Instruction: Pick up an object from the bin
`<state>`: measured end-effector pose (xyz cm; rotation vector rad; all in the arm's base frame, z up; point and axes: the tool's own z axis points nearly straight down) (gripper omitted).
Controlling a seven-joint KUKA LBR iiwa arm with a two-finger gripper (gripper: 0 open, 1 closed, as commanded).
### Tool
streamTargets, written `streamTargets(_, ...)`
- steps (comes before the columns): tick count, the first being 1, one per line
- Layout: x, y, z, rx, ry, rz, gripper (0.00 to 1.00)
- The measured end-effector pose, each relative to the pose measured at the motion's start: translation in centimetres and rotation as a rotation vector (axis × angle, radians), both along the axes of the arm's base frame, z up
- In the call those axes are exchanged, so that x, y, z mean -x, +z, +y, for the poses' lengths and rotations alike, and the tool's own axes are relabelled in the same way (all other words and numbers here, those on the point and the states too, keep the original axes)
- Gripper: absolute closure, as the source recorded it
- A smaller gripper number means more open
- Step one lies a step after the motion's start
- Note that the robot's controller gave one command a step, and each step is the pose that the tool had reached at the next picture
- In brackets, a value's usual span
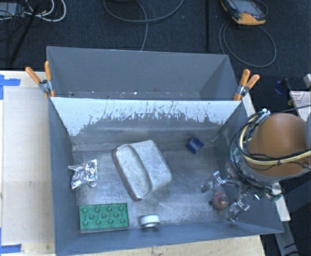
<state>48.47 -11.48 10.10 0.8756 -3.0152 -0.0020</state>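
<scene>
Spotter: Orange wrist cover (280, 137) first. It stands highest toward your camera, at the right side of the bin (144, 76), with looped cables (239, 143) round its left edge.

Operator: And under it?

Spotter: Below and left of that cover you see the jaws, down in the bin's near right corner. They are spread, with one of the fingers (215, 182) up and to the left and the other down and to the right. A small reddish-brown round thing (220, 201) lies between them on the bin floor. From your view I cannot tell whether either finger touches it.

Operator: What is its nearest neighbour?

Spotter: You have a small blue block (194, 144) farther back and a little left, near the foot of the back slope. It lies clearly apart from the jaws.

Operator: And the other things?

Spotter: Look to the middle of the floor. A grey loaf-shaped block (142, 169) with a groove along its top lies slantwise there. Left of it is a crumpled piece of foil (85, 174), apart from the block. Along the near wall you have a green studded plate (103, 216) lying flat toward the left. Just beside its right end sits a small silvery roll (149, 222). All four lie well apart from the round thing.
</scene>
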Motion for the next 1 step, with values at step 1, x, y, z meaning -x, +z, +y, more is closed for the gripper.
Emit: streamTargets(1,-1.01,-2.77,-1.15,-0.015,0.427,0.002,0.0)
